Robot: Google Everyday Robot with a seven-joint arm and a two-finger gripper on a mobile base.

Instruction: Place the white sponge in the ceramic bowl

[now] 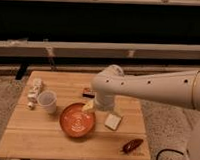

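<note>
The white sponge (112, 121) is a small flat cream block lying on the wooden table (36, 137), just right of the ceramic bowl. The ceramic bowl (77, 120) is wide, orange-brown, with pale rings inside, and sits at the table's middle front. My arm reaches in from the right and bends down over the table. My gripper (90, 106) hangs under the wrist, above the bowl's upper right rim and just left of the sponge. It is mostly hidden by the arm, and only a pale yellowish tip shows.
A white translucent cup (47, 101) stands left of the bowl. A cluster of small white blocks (33, 91) lies at the table's left edge. A small dark object (88, 92) sits behind the bowl. A red pepper-like thing (132, 145) lies at the front right.
</note>
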